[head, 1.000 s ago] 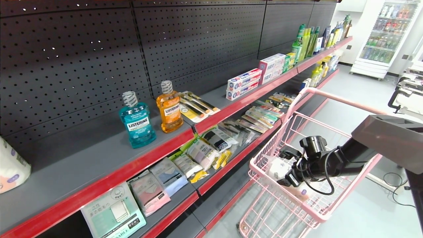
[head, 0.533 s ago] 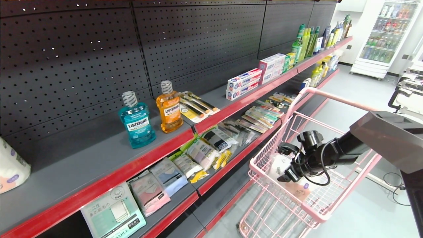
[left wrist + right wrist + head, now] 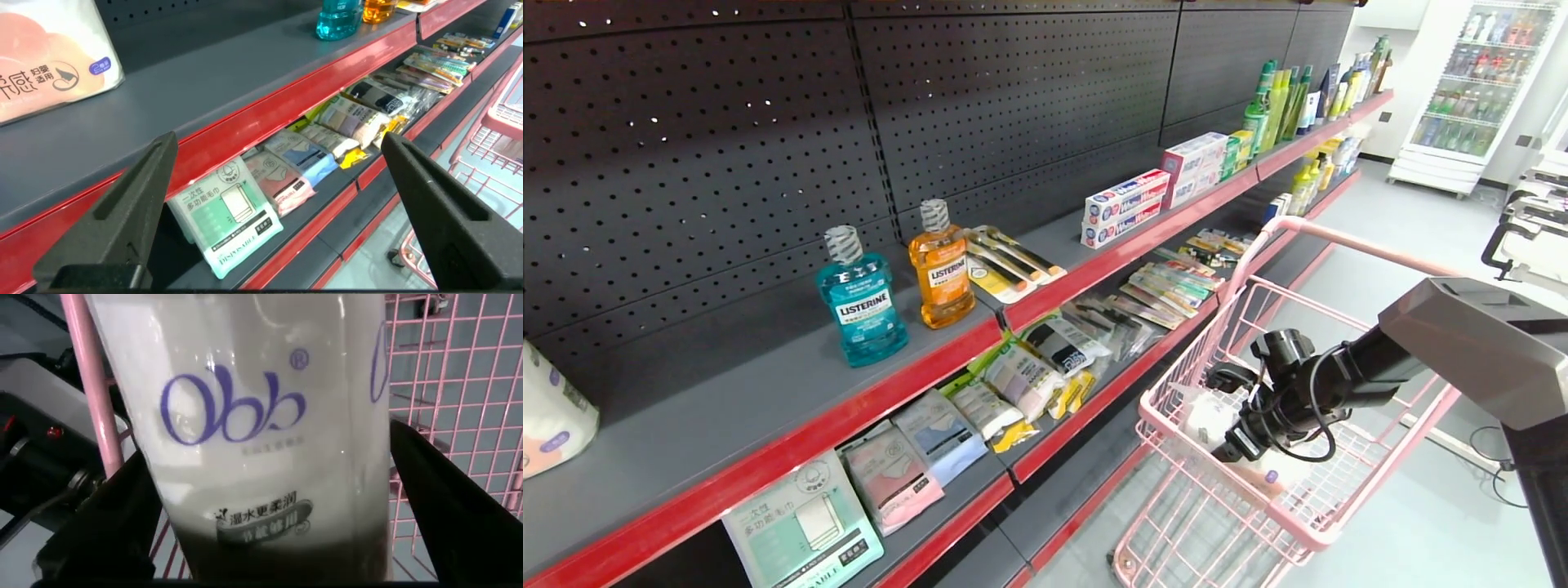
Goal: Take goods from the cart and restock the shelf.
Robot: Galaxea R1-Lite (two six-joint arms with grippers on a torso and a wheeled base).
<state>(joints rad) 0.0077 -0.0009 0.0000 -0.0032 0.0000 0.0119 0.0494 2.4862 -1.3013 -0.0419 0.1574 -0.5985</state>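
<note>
Tissue pack point(image 3: 261, 441) sits low in the cart point(image 3: 1298, 527), your right gripper point(image 3: 1228, 447) open around it. Over the last second that arm turned slightly in place; the grasp isn't set yet, so close on the pack before lifting.

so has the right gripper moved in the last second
Yes, slightly. The right gripper has turned a little in place inside the cart, at about the same height.
</note>
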